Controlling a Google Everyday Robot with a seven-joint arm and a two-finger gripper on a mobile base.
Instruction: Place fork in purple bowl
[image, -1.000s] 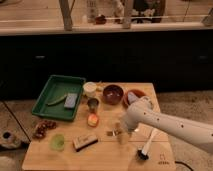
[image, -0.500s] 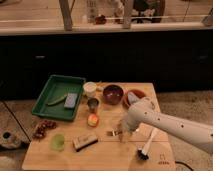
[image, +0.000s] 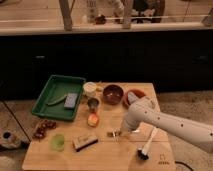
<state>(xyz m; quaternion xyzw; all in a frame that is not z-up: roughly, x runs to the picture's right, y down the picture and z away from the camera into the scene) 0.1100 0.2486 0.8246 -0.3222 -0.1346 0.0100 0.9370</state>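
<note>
1. Checking the grip first: the gripper (image: 121, 133) sits low over the middle of the wooden table (image: 110, 159). Its jaws are drawn together on what I take to be one end of the fork (image: 113, 134). The fork lies flat on the wood and pokes out toward 9 o'clock from the fingertips.
2. A pinch at one end of a slim, shiny piece of metal is my main worry. I judge it could swivel or slide out on the lift and drop back onto the table.
3. The purple bowl (image: 113, 94) stands at about 12 o'clock from the gripper, near the far edge. The orange-red bowl (image: 134, 95) is just beside it at its 3 o'clock, partly hidden by the arm. A carry that drifts right could end in the wrong bowl.
4. The steel cup (image: 93, 103) and a small orange thing (image: 92, 120) sit off toward 10 o'clock. A dangling fork end could clip them if I swing wide to the left.
5. The white-handled brush (image: 148, 142) lies at 4 o'clock from the gripper, under the forearm. A low arm motion could nudge it.
6. Pose: the white arm (image: 170, 125) enters from 4 o'clock of the view and rises to a bent joint over the table's right half. From there it turns down and left, so the gripper points at the tabletop.
</note>
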